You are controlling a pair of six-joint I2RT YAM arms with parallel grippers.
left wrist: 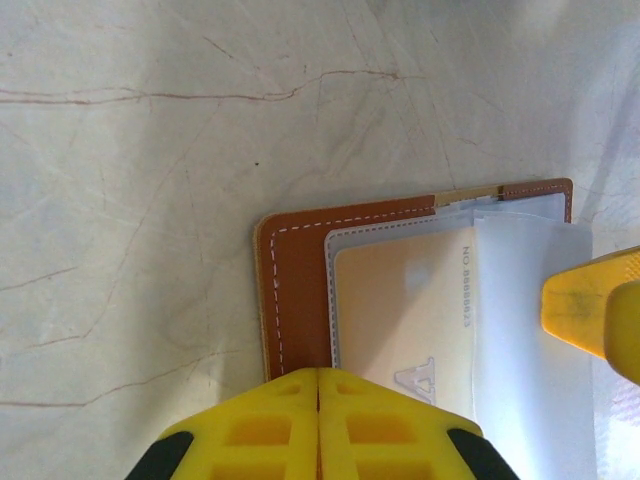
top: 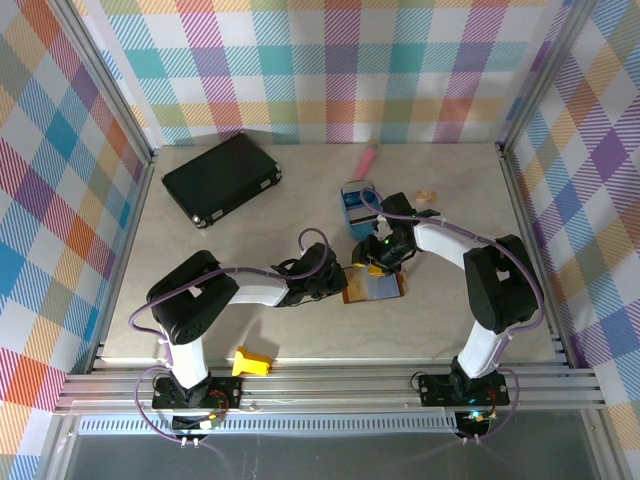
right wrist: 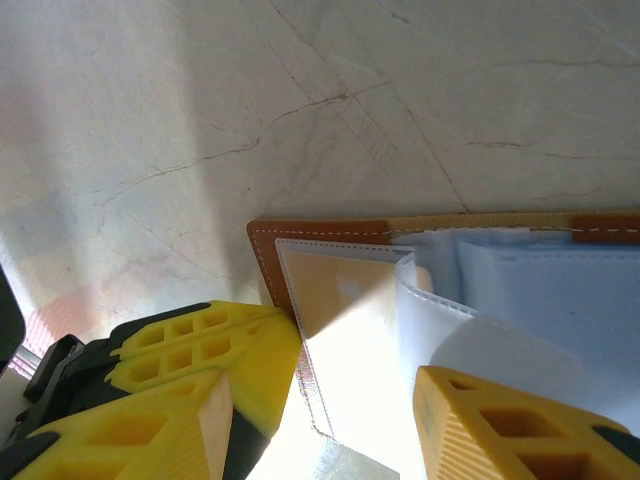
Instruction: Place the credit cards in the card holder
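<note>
We see left fingers shut, pinning card holder; right fingers half open over its limp, slippery sleeve; grip the stiffer leather edge.

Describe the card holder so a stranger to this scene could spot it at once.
Start at the pale marbled table and look to its middle. The card holder lies open there. It is small brown leather with white stitching and clear sleeves, unlike the large black case at the far left.

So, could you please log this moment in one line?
left gripper: shut at card holder edge | right gripper: open over clear sleeve | yellow card: sleeved
</note>
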